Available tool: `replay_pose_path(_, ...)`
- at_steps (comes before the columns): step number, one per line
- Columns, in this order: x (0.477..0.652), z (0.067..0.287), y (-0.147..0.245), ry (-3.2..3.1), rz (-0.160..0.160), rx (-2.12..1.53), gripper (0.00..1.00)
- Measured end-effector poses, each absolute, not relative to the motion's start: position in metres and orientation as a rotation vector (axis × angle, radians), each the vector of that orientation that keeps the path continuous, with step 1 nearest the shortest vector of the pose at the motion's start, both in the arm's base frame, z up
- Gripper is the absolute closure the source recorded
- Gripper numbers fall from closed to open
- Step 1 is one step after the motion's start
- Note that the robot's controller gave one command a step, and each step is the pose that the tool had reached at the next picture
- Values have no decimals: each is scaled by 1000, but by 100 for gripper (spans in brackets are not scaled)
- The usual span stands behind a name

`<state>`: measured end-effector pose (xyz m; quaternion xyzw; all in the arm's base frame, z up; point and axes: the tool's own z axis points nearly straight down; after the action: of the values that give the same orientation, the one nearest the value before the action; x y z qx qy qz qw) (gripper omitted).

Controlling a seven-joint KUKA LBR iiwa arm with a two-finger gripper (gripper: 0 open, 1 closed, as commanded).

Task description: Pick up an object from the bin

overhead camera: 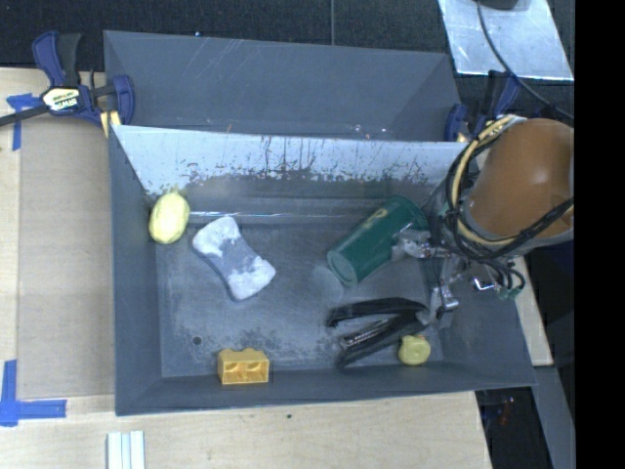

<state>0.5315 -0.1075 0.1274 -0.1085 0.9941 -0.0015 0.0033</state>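
My gripper (pixel 442 299) hangs low at the right side of the bin, just above the right end of a black stapler-like tool (pixel 376 326) that lies along the bin's front right. A small yellow-green ball (pixel 414 350) rests against that tool's right end, directly below the gripper. A dark green cylinder (pixel 371 242) lies on its side just left of the gripper, tilted up toward the back right. Nothing is visibly held.
Farther left lie a crumpled white object (pixel 232 258), a yellow lemon-shaped thing (pixel 169 219) against the left wall, and a yellow block (pixel 243 366) near the front wall. The arm's orange dome and cables crowd the right rim.
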Motion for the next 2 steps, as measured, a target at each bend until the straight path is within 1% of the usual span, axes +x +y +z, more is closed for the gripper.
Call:
replay_pose_path(1, 528, 119, -85, 3116, 1, -389, 0)
replay_pose_path(2, 532, 87, -54, 3117, -2, -339, 0)
